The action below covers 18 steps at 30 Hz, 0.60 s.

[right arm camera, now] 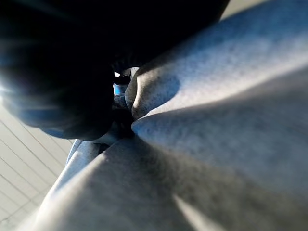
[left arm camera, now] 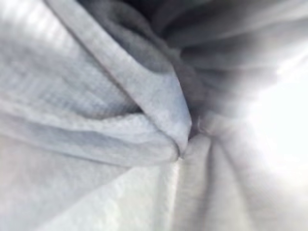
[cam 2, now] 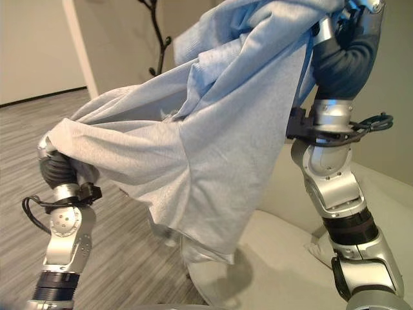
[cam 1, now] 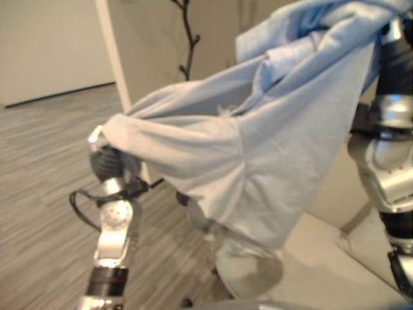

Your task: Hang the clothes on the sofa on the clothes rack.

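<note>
A living-room-like space: grey striped carpet (cam 1: 39, 168), pale sofa (cam 2: 290, 258) at 5 o'clock, dark branch-shaped clothes rack (cam 1: 188, 39) at 12 o'clock.

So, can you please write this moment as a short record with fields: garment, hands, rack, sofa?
garment: light blue garment, lifted in the air, stretched between both arms
left hand: left hand low, fingers hidden under the cloth
right hand: right hand raised high, fingers hidden in the cloth
rack: dark clothes rack behind the garment, not yet reached
sofa: pale sofa below
</note>
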Tool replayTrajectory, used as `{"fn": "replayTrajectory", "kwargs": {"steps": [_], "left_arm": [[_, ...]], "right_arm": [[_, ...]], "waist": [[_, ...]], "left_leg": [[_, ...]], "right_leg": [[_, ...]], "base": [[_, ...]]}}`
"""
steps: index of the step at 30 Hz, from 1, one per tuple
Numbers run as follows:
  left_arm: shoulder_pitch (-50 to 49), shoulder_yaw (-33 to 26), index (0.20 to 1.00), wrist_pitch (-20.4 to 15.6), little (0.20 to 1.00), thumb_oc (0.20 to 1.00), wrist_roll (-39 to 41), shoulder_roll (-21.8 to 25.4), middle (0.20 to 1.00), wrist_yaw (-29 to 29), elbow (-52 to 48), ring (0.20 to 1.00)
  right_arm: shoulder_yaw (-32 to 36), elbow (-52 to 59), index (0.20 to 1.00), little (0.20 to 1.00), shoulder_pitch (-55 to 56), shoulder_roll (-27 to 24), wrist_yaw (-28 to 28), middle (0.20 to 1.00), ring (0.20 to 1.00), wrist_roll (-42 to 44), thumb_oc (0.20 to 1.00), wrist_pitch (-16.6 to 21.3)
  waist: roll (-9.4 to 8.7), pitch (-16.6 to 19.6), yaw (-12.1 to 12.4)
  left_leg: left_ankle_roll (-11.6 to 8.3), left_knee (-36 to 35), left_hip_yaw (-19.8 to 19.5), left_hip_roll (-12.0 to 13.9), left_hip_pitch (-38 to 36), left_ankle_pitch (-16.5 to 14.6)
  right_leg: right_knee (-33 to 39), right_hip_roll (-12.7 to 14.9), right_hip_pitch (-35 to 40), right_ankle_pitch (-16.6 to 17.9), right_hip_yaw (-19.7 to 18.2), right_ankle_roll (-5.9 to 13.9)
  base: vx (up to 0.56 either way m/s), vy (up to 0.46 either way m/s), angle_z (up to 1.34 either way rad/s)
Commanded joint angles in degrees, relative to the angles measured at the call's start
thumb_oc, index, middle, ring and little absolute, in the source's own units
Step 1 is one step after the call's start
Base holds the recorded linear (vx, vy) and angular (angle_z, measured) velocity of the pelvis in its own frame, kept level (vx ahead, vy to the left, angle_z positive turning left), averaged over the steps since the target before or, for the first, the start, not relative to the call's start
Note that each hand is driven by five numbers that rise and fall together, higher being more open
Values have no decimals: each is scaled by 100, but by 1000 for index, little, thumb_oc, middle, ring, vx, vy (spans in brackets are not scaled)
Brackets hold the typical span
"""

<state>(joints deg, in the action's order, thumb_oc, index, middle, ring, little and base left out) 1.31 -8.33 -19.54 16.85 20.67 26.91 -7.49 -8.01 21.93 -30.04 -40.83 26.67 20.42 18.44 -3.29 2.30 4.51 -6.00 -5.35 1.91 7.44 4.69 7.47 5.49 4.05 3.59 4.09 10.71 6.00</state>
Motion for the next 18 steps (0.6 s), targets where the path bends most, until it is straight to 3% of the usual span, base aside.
{"fn": "replayTrajectory", "kwargs": {"steps": [1, 3, 5, 6, 9, 11, 12, 13, 14, 17, 18], "left_arm": [[217, -261, 200, -322, 200, 200, -1026, 367, 200, 618, -284, 200], [142, -358, 200, -378, 200, 200, -1156, 296, 200, 738, -498, 200], [22, -456, 200, -379, 200, 200, -1363, 239, 200, 844, -619, 200], [18, -449, 200, -415, 200, 200, -1516, 227, 200, 948, -589, 200], [-36, -253, 200, -478, 200, 200, -1320, 40, 200, 885, -532, 200], [-40, -74, 200, -475, 200, 200, -1340, -7, 200, 871, -448, 200], [68, 308, 200, -452, 200, 200, -1363, -5, 200, 879, -232, 200], [110, 423, 200, -462, 200, 200, -1343, -2, 200, 881, -194, 200], [131, 582, 200, -507, 200, 200, -1354, 10, 200, 871, -193, 200], [185, 799, 200, -556, 200, 200, -1296, -10, 200, 834, -203, 200], [265, 1003, 200, -562, 200, 200, -1237, 18, 200, 829, -219, 200]], "right_arm": [[500, -16, 200, 200, -303, -62, -361, 200, 200, 230, 200, 425], [549, 59, 200, 200, -193, 6, -377, 200, 200, 153, 200, 380], [490, 146, 200, 200, -125, 137, -360, 200, 200, -2, 200, 334], [379, 186, 200, 200, -61, 215, -411, 200, 200, -45, 200, 304], [342, 354, 200, 200, 245, 379, -437, 200, 200, -122, 200, 257], [386, 427, 200, 200, 492, 489, -370, 200, 200, -251, 200, 249], [556, 548, 200, 200, 994, 713, -34, 200, 200, -786, 200, 128], [631, 561, 200, 200, 1176, 785, 98, 200, 200, -1000, 200, 77], [682, 638, 200, 200, 1457, 982, 226, 200, 200, -1189, 200, 52], [817, 668, 200, 200, 1633, 1053, 375, 200, 200, -1564, 200, -77], [841, 689, 200, 200, 1698, 1186, 525, 200, 200, -1866, 200, -201]], "waist": [[-80, -274, 273], [-87, -398, 293], [-122, -459, 281], [-188, -526, 231], [-207, -560, 88], [-189, -539, 2], [-138, -545, -94], [-113, -551, -113], [-23, -555, -106], [-19, -525, -143], [-61, -606, -165]], "left_leg": [[-363, 35, -83, 219, 86, 317], [-299, 88, 111, 270, 126, 349], [-227, 238, 296, 382, -3, 165], [-189, 449, 436, 591, -126, -44], [-221, 513, 578, 1072, -352, -45], [-305, 377, 730, 1419, -427, 166], [-511, 113, 901, 1945, -361, 771], [-583, 96, 893, 2057, -274, 832], [-663, 140, 723, 2027, -152, 687], [-694, 560, 676, 1818, 140, 184], [-630, 1038, 646, 1534, 362, -386]], "right_leg": [[-149, 71, 123, -317, 461, -9], [-188, 157, 119, -306, 711, 6], [-228, 266, 127, -246, 813, 33], [-266, 419, 72, -162, 862, 74], [-295, 620, -42, -103, 855, 146], [-306, 768, -98, -99, 864, 217], [-342, 991, -124, -130, 936, 360], [-346, 1087, -109, -123, 955, 424], [-316, 1272, -48, -45, 916, 523], [-261, 1595, 34, 115, 977, 661], [-250, 1959, 62, 435, 943, 784]], "base": [[-247, 18, 28], [-187, 50, 95], [-109, 125, 97], [-136, 196, 22], [-79, 264, 25], [-6, 464, 79], [41, 670, 45], [121, 884, 40], [144, 623, 99], [105, 505, 50], [83, 586, 19]]}}
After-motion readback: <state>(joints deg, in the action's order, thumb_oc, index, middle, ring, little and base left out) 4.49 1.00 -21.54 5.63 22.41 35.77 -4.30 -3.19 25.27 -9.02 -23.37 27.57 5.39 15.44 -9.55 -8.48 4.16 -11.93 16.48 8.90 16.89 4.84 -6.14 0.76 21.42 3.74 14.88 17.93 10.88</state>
